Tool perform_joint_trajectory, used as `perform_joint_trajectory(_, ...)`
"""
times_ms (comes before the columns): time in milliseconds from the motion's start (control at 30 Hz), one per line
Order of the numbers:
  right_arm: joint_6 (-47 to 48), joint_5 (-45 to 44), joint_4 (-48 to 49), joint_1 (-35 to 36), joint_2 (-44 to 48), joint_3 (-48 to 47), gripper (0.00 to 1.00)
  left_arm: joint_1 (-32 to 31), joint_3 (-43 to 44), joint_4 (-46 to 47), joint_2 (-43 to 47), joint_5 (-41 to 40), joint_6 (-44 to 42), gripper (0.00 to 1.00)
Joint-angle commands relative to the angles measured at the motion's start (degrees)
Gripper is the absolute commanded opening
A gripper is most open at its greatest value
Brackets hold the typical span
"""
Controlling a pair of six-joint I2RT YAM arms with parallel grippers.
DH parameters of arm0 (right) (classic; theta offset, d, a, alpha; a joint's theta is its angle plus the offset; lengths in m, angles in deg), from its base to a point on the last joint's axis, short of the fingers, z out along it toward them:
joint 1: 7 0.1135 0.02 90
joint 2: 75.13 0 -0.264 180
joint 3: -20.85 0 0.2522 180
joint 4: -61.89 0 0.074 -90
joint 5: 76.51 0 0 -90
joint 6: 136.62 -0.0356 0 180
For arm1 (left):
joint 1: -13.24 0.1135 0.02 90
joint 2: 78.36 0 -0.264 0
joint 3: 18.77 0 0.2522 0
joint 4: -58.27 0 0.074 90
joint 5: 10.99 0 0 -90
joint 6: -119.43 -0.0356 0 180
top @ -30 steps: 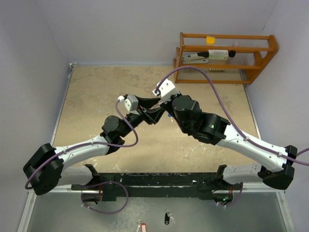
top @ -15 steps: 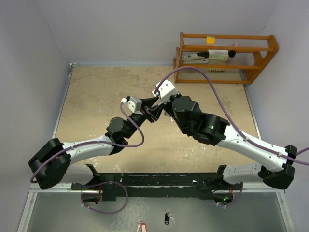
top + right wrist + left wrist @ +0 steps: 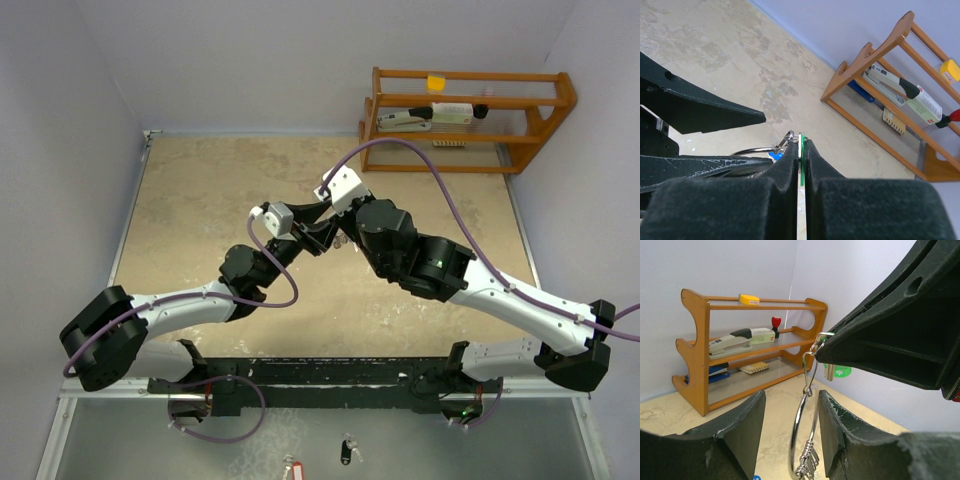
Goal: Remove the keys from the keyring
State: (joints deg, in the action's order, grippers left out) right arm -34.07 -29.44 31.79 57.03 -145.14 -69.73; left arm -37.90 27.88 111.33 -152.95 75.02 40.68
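My right gripper is shut on the green-headed key, held edge-on between its pads above the table. The keyring, a large silver wire ring on a small clasp, hangs from that key. The green head shows under the right gripper's finger. My left gripper is open, with the ring hanging between its two fingers, closer to the right one. A bit of the blue-headed key shows low on the ring. In the top view both grippers meet above the table's middle.
A wooden rack with a stapler and small items stands at the back right, against the wall. A black-tagged key and a red-tagged key lie on the grey strip in front of the arm bases.
My left arm has shifted right and its wrist has come closer to the right gripper. The right arm has hardly moved and still holds the green key.
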Motion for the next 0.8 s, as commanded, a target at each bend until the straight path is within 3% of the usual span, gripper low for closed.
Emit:
perform_joint_trajectory(0,0.2,-1.0,3.5,0.4,0.7,-1.1,0.00,-0.3,-0.1,4.9,-0.7,1.3,-1.3,0.42)
perform_joint_trajectory(767,-0.4,0.3,3.6,1.0,1.1,-0.2,0.00,-0.5,0.3,12.5,-5.4,-0.1,-2.8,0.43)
